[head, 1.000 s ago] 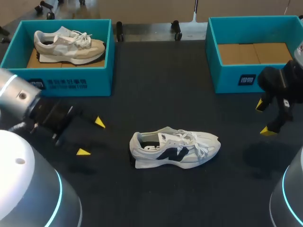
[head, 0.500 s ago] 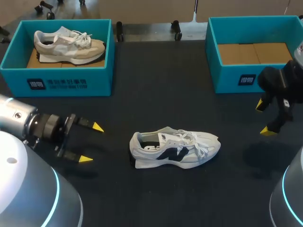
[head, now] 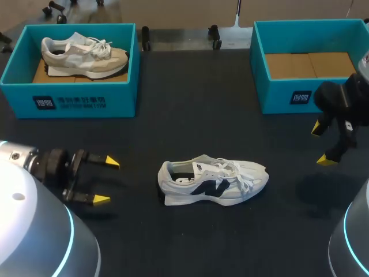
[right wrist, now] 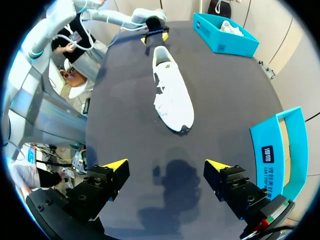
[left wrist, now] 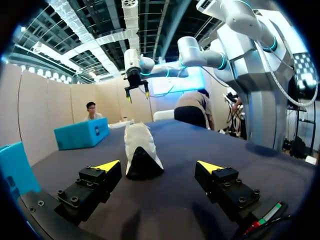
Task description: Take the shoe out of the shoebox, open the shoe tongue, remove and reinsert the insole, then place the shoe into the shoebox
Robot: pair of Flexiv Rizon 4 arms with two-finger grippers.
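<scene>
1. Swings left pincer (head: 106,180) back and level since a second ago; tips apart, facing the white sneaker (head: 213,180) heel-on.
2. Right pincer (head: 322,144) apart too, empty, beyond the toe.
3. Sneaker upright on table (head: 190,104), outside both boxes.
4. Likely light, soft upper: grip the stiffer heel collar.

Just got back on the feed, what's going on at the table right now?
Neither gripper holds anything. The white shoe stands on the table between the arms. The left gripper is open, facing the shoe's heel but apart from it. The right gripper is open near the right shoebox, which holds no shoe. A beige shoe sits in the left shoebox.
</scene>
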